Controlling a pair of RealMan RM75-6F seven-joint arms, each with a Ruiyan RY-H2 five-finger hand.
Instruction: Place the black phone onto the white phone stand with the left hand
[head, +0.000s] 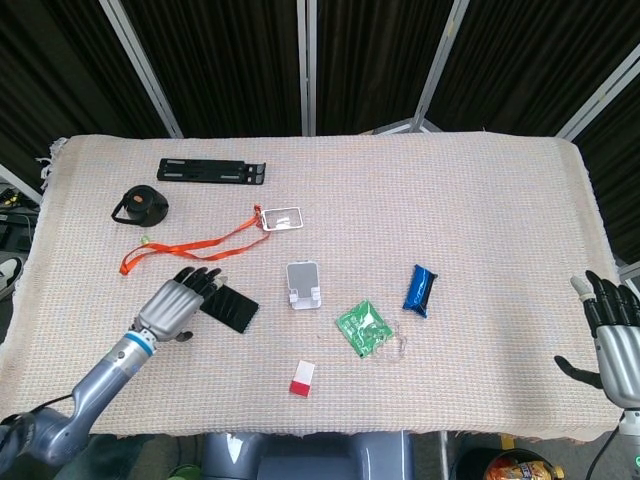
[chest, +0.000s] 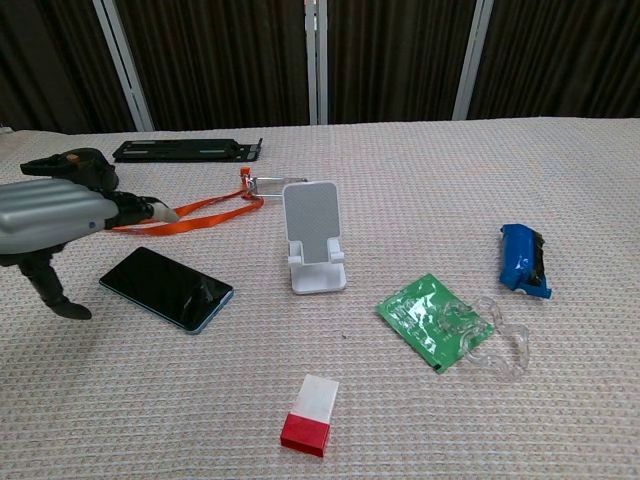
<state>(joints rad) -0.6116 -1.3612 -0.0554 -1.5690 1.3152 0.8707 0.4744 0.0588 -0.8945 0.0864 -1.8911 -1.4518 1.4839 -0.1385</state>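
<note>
On the woven beige cloth covering the table, the black phone lies flat, screen up, to the left of the white phone stand and apart from it. The stand sits upright and empty near the middle of the cloth. The left hand hovers just over the phone's left end, fingers spread and slightly curled, thumb pointing down toward the cloth; it holds nothing, and whether it touches the phone cannot be told. The task looks barely begun: the phone is not yet gripped, lifted or set on the stand. An orange lanyard lies just behind the hand. Further right lie a green packet, a blue packet and a small red and white box. The right hand hovers idle at the table's far right edge, fingers apart and empty.
</note>
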